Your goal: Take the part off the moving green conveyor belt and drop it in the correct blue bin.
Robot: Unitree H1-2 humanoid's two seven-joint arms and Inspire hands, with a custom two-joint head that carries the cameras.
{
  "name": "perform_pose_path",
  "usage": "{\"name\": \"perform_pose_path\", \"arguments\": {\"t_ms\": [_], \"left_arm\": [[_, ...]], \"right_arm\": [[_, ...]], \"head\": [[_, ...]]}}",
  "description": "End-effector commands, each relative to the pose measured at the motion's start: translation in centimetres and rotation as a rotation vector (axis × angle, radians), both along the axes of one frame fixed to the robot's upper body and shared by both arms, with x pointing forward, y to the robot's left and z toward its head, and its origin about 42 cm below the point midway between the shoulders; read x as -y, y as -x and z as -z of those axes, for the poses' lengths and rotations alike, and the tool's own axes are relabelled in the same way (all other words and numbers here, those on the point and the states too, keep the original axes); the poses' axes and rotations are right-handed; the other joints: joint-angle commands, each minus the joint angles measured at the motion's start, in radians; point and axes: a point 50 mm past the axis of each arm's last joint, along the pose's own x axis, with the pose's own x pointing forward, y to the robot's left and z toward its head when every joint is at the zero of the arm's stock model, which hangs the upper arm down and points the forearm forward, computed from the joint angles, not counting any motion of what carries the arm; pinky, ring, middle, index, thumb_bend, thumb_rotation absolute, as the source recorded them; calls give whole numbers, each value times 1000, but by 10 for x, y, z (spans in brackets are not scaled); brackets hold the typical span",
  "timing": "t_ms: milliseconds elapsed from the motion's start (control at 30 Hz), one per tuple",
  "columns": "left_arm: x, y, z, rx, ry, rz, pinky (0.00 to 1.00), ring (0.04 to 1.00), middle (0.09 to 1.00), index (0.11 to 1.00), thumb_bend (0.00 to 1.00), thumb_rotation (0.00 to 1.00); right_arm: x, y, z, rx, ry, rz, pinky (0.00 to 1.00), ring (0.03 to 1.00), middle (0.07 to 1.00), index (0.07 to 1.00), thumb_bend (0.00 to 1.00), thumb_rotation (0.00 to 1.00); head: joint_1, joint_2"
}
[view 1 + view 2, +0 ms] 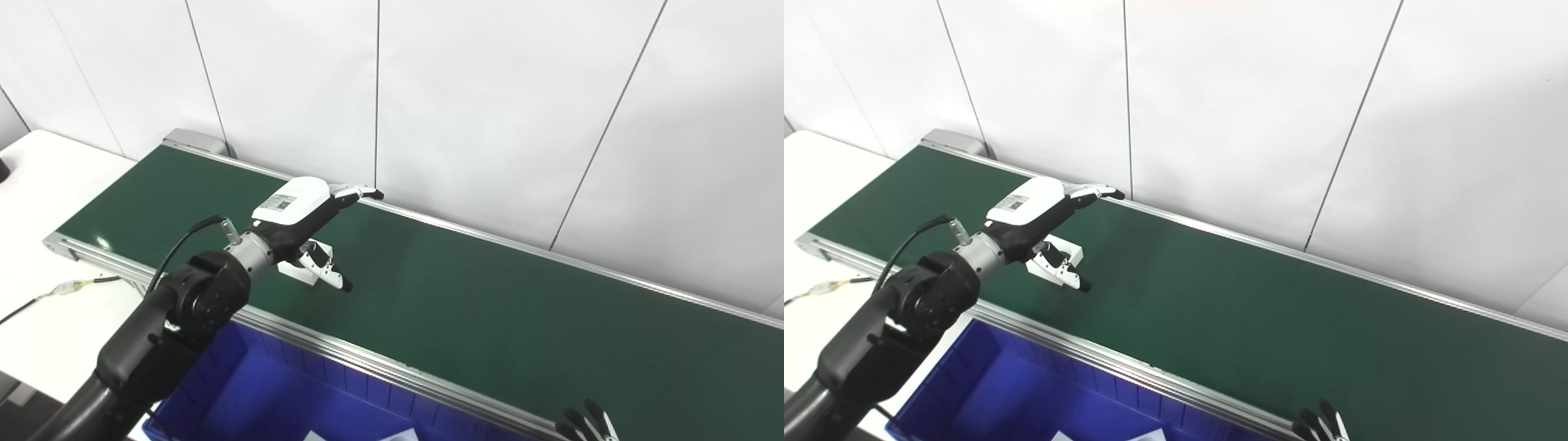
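White part [1058, 262] lies on the green belt [1274, 331] under the left hand [1041, 211], fingers spread, thumb beside it.

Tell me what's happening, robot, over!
Left hand open over the green belt, white part beneath it, not gripped yet. Right hand waiting at bottom edge. Blue bin below. Nothing blocking.

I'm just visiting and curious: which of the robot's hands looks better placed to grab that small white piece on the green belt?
The left hand. It is over the belt with its fingers spread, right above the white part. Only the right hand's fingertips show, at the picture's bottom edge, far along the belt from the part.
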Motion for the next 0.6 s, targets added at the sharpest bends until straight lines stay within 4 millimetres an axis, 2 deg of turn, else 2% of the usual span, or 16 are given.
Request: {"name": "perform_pose_path", "arguments": {"t_ms": [0,267,567], "left_arm": [[-9,-13,-20,56,-108,-3,773,862,889,872,905,22],[-20,-37,-18,16,-244,-32,785,873,891,865,889,0],[-31,-59,2,-32,-351,-52,779,860,874,854,915,0]], "right_arm": [[-5,-4,-10,76,-24,-8,686,803,854,942,550,631],[-7,-4,-11,71,-31,-8,695,811,861,948,539,613],[-7,-4,-10,70,-35,-6,695,810,862,946,543,608]], "head": [[-2,1],[-7,5],[-9,7]]}}
